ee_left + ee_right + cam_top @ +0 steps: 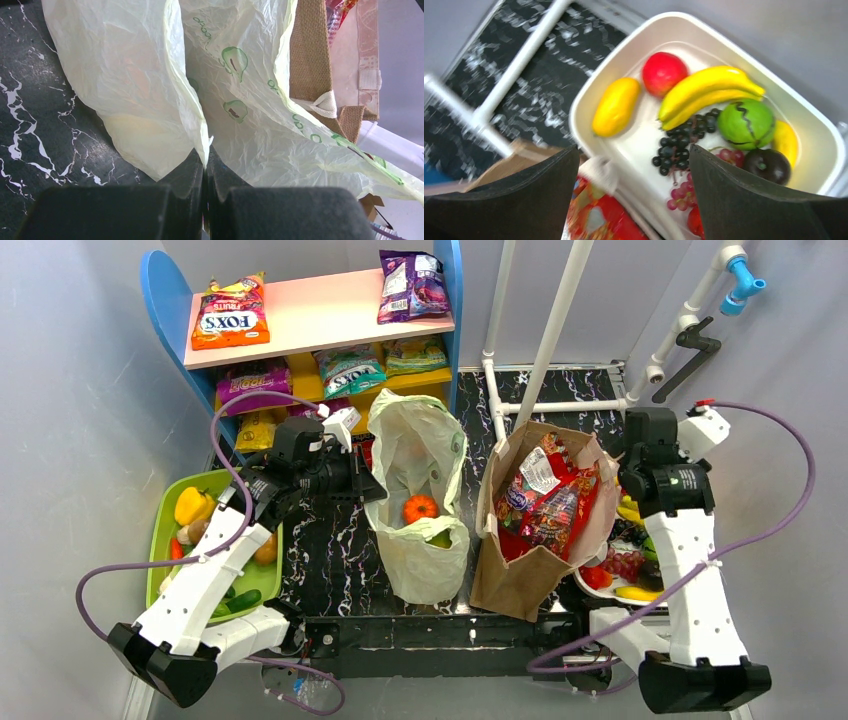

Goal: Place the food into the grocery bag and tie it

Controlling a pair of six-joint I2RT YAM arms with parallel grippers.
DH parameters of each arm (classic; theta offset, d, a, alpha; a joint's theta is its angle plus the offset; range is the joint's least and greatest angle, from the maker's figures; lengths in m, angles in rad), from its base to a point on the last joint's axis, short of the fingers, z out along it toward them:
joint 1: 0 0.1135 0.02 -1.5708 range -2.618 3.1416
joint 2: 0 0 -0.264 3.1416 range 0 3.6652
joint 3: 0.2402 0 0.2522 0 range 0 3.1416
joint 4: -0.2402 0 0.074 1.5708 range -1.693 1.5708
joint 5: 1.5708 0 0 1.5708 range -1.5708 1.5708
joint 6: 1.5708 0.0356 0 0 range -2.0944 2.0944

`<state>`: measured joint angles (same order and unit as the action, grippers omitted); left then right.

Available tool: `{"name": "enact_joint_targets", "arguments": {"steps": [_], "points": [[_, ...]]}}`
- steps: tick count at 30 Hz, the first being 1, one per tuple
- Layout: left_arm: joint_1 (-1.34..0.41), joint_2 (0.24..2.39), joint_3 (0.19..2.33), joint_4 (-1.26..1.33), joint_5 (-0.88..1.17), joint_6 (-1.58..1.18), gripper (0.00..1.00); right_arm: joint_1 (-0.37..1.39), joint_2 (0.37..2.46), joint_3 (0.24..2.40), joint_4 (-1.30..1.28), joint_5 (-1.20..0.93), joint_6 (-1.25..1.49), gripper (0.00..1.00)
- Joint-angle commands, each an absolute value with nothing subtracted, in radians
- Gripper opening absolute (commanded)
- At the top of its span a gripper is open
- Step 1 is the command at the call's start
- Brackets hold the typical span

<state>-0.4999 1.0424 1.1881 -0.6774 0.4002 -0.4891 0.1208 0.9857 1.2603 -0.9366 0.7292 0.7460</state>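
Observation:
The pale-green grocery bag [420,490] stands open on the black marble table, its mouth facing up. Inside it I see an orange-red round food piece [420,508] and a green piece [440,537]. My left gripper [375,492] is at the bag's left rim. In the left wrist view this gripper [206,157] is shut on a thin fold of the bag [140,85]. My right gripper [634,155] stands open and holds nothing. It hovers over the white tray [589,100] of fruit, at the brown bag's right edge [628,472].
A brown paper bag [540,520] full of snack packets stands right of the grocery bag. A green tray [165,540] with a yellow pepper [192,505] and other vegetables sits at the left. A blue and pink shelf [320,310] of snacks stands behind, beside a white pipe frame [550,340].

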Motion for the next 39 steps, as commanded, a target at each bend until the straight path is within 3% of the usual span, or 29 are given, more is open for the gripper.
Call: {"name": "enact_joint_targets", "arguments": {"steps": [1, 11, 17, 24, 39], "points": [[-0.502, 1.026, 1.220, -0.707, 0.416, -0.466, 0.00, -0.010, 1.027, 1.257, -1.035, 0.807, 0.912, 0.88], [-0.502, 1.029, 1.205, -0.699, 0.426, -0.465, 0.00, -0.225, 1.222, 1.223, -1.229, 0.808, 1.162, 0.88], [-0.502, 1.021, 1.191, -0.695, 0.422, -0.465, 0.00, -0.293, 1.276, 1.123, -1.148, 0.764, 1.160, 0.89], [-0.502, 1.024, 1.188, -0.700, 0.427, -0.465, 0.00, -0.303, 1.304, 1.025, -1.118, 0.800, 1.241, 0.98], [-0.502, 1.048, 1.205, -0.724, 0.419, -0.464, 0.00, -0.390, 1.344, 0.936, -0.990, 0.818, 1.264, 0.98]]}}
